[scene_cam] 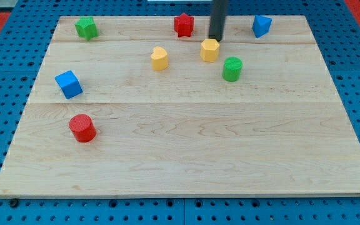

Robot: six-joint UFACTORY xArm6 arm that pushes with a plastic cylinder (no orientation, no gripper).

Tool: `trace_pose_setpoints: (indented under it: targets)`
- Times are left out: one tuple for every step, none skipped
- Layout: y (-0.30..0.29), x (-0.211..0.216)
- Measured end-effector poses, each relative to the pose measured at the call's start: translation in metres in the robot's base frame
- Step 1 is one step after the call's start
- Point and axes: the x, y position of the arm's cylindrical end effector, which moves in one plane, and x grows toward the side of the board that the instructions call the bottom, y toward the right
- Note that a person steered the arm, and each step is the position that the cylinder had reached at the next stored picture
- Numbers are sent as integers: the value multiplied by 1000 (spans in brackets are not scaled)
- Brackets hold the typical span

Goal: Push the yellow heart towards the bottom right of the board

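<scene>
Two yellow blocks lie in the upper middle of the wooden board. The left one looks like the yellow heart. The right one looks angular, like a hexagon. My dark rod comes down from the view's top edge. My tip rests on the board just above the right yellow block, at its upper right edge, touching or nearly touching it. The yellow heart is about a fifth of the board's width to the left of my tip and slightly lower.
A red star sits left of the rod. A blue block is at the top right and a green block at the top left. A green cylinder lies below right of the hexagon. A blue cube and a red cylinder are at the left.
</scene>
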Motion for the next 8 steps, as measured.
trace_pose_setpoints:
  targets:
    - [-64,2]
    - [-21,25]
    - [56,42]
    - [122,56]
    - [123,43]
    - [140,30]
    - [156,77]
    - [156,124]
